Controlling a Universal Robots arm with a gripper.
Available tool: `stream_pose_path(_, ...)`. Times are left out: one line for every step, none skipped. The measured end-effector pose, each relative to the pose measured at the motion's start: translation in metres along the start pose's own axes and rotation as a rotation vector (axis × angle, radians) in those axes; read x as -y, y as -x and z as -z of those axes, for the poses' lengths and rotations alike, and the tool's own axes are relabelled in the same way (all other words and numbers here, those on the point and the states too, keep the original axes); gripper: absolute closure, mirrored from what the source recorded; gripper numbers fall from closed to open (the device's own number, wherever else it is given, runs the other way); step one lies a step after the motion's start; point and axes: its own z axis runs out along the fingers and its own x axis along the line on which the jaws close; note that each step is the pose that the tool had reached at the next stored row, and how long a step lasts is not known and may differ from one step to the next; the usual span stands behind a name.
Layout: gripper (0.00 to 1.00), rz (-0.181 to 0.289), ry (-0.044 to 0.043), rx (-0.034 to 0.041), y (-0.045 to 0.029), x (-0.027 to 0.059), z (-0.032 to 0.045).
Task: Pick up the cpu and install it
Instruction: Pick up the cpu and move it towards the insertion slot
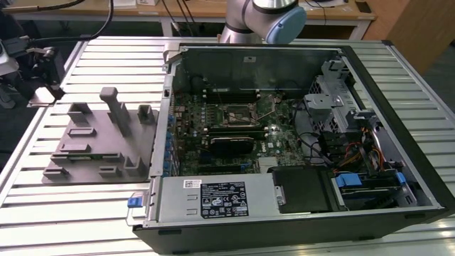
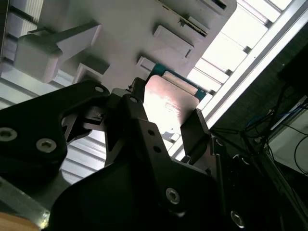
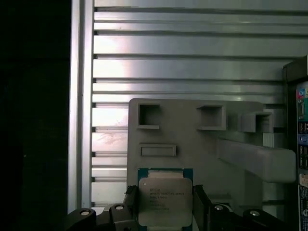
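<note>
The cpu is a flat square chip with a silver top and a thin green border. It sits between the two dark fingers of my gripper, which is shut on its two opposite edges. In the second wrist view the cpu hangs clear above the grey fixture. In the exterior view my gripper is at the exterior view's left, beside the fixture and far from the open computer case. The dark metal-framed socket lies in the middle of the motherboard.
The grey fixture carries square pockets and tall posts. The case holds a drive cage, cables and a power supply. The ribbed metal table has its edge close to the gripper.
</note>
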Motion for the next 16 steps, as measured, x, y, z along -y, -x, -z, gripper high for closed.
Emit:
stream_pose_path(0.46, 0.000, 0.0000, 0.0000, 0.0000, -0.0001, 0.0015)
stream_pose_path(0.46, 0.000, 0.0000, 0.0000, 0.0001, -0.0001, 0.0029)
stream_pose_path(0.46, 0.000, 0.0000, 0.0001, 0.0001, -0.0002, 0.0043)
stream_pose_path(0.46, 0.000, 0.0000, 0.0000, 0.0002, -0.0003, 0.0059)
stream_pose_path(0.46, 0.000, 0.0001, 0.0000, 0.0002, -0.0003, 0.0072)
stream_pose_path(0.46, 0.000, 0.0001, -0.0001, 0.0002, -0.0004, 0.0085)
stream_pose_path(0.46, 0.000, 0.0001, 0.0000, 0.0003, -0.0005, 0.0098)
stream_pose_path(0.46, 0.000, 0.0001, 0.0000, 0.0003, -0.0005, 0.0111)
stream_pose_path(0.46, 0.000, 0.0001, 0.0000, 0.0003, -0.0006, 0.0125)
stream_pose_path(0.46, 0.000, 0.0002, 0.0001, 0.0004, -0.0006, 0.0138)
stream_pose_path(0.46, 0.000, 0.0002, 0.0000, 0.0004, -0.0007, 0.0152)
stream_pose_path(0.46, 0.000, 0.0003, 0.0001, 0.0004, -0.0008, 0.0163)
stream_pose_path(0.46, 0.000, 0.0003, 0.0002, 0.0005, -0.0008, 0.0175)
stream_pose_path(0.46, 0.000, 0.0003, 0.0000, 0.0005, -0.0009, 0.0188)
stream_pose_path(0.46, 0.000, 0.0004, 0.0001, 0.0005, -0.0009, 0.0203)
stream_pose_path(0.46, 0.000, 0.0005, 0.0001, 0.0006, -0.0010, 0.0218)
